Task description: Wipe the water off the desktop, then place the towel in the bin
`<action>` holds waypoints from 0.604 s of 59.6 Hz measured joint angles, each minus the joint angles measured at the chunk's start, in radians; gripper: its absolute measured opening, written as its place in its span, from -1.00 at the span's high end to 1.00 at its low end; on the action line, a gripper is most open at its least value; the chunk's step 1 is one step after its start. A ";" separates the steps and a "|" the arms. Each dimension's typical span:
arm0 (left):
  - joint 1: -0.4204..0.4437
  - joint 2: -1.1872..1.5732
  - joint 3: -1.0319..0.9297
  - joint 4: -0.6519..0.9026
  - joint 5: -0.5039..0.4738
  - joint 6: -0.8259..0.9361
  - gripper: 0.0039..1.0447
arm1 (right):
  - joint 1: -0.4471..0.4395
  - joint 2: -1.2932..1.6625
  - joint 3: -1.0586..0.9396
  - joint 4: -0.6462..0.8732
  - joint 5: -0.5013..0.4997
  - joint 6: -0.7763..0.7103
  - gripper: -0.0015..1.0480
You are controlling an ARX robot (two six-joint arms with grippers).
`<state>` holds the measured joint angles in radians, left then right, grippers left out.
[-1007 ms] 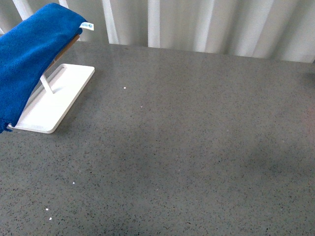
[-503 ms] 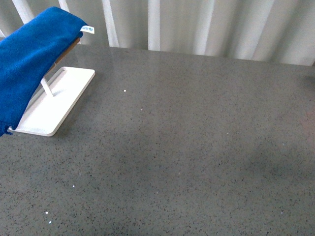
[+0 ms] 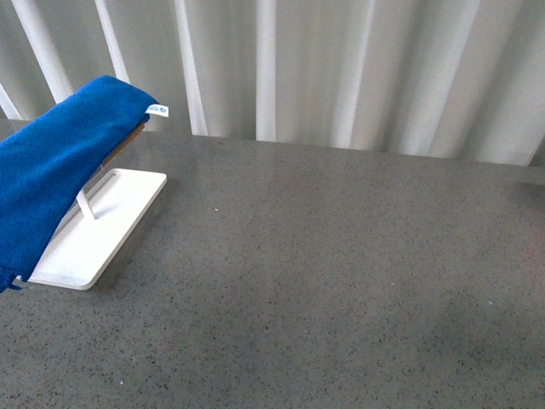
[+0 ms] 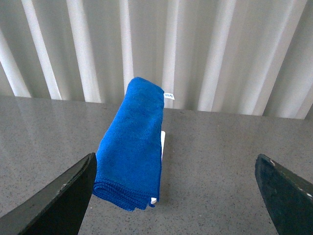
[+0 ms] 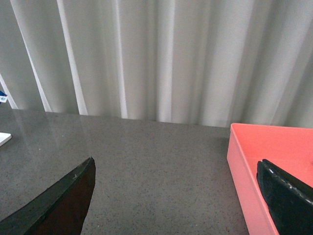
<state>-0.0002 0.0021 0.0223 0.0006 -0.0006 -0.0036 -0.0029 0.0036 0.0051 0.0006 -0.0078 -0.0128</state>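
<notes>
The blue towel (image 3: 55, 175) hangs folded over a rack on a white tray base (image 3: 102, 230) at the left of the dark-grey speckled desktop (image 3: 324, 281). In the left wrist view the towel (image 4: 132, 142) lies ahead of my open left gripper (image 4: 178, 193), apart from both black fingers (image 4: 63, 200). My right gripper (image 5: 178, 196) is open over bare desktop (image 5: 156, 171), with the coral-pink bin (image 5: 264, 156) beside one finger. No water shows clearly on the desktop. Neither gripper shows in the front view.
White pleated curtains (image 3: 341, 68) hang behind the desktop's far edge. A small white tag (image 3: 157, 110) sticks out at the towel's upper end. The bin stands at the desktop's right side, out of the front view.
The front view has tilted upward: the towel, rack and desktop edge sit lower in the picture and more curtain shows. Nothing on the desktop has moved.
</notes>
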 joint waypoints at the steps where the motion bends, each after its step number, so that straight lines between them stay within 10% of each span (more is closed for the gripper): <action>1: 0.000 0.000 0.000 0.000 0.000 0.000 -0.88 | 0.000 0.000 0.000 0.000 0.000 0.000 -0.86; 24: 0.000 0.001 0.001 -0.002 0.004 0.000 -0.88 | 0.000 0.000 0.000 0.000 0.000 0.000 -0.86; 36: 0.059 0.231 0.137 -0.275 0.214 -0.001 -0.88 | 0.000 0.000 0.000 0.000 0.000 0.000 -0.86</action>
<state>0.0586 0.2329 0.1589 -0.2745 0.2131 -0.0044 -0.0029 0.0036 0.0051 0.0002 -0.0074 -0.0128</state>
